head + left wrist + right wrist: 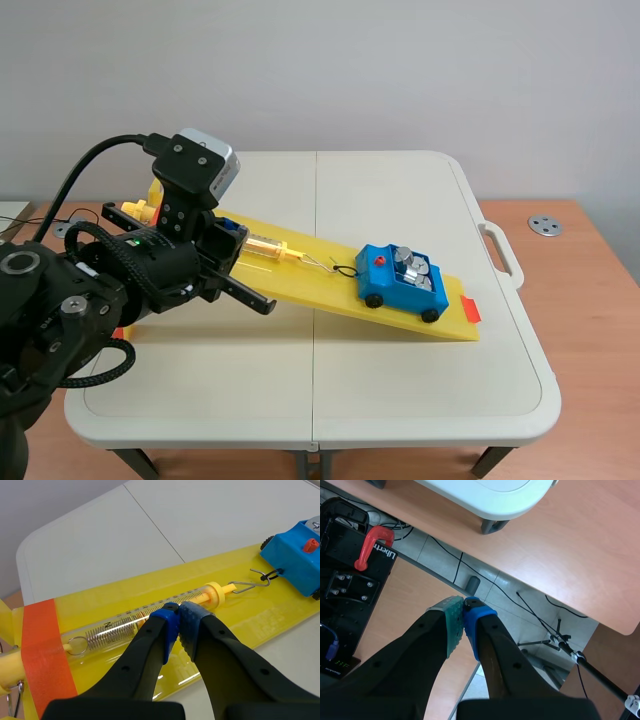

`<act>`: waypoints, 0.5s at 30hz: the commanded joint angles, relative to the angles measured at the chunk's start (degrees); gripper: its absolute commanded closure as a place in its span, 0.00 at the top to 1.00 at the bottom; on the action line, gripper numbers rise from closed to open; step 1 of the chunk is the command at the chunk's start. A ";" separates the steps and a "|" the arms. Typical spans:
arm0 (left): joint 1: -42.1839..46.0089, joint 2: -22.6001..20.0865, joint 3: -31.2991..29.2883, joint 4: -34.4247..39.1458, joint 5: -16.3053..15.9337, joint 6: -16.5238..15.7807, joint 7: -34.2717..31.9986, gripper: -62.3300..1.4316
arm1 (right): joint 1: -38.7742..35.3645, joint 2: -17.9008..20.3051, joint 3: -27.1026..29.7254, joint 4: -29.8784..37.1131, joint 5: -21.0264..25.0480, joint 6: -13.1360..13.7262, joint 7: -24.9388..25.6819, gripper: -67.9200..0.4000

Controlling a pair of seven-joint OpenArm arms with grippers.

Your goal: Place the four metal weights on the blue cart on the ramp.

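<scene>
We're looking at a blue cart (398,285) (black wheels, little red knob), silver-grey weights (412,266), a bright yellow ramp (320,290) with an orange-red tape (42,650) band, and a white table (400,190). The left gripper (179,616) is black with dotted blue pads; the right gripper (463,605) has one grey-green, one blue.

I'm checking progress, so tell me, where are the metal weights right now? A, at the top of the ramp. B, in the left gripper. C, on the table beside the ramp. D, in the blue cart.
D: the weights sit piled in the cart low on the ramp, and the left gripper is shut with nothing between its pads.
</scene>
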 commanded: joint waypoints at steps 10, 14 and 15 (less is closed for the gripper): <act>-1.07 1.01 -0.96 6.38 -3.93 2.40 -6.16 0.08 | 1.92 2.51 2.82 5.40 3.34 1.53 7.82 0.02; 1.51 0.09 -1.03 10.60 -5.49 2.21 -3.50 0.08 | 5.33 2.51 2.82 5.40 3.39 1.55 9.42 0.02; 2.47 -0.39 -1.03 12.15 -5.81 2.21 -2.58 0.08 | 6.34 2.51 2.82 5.40 3.39 1.53 9.88 0.02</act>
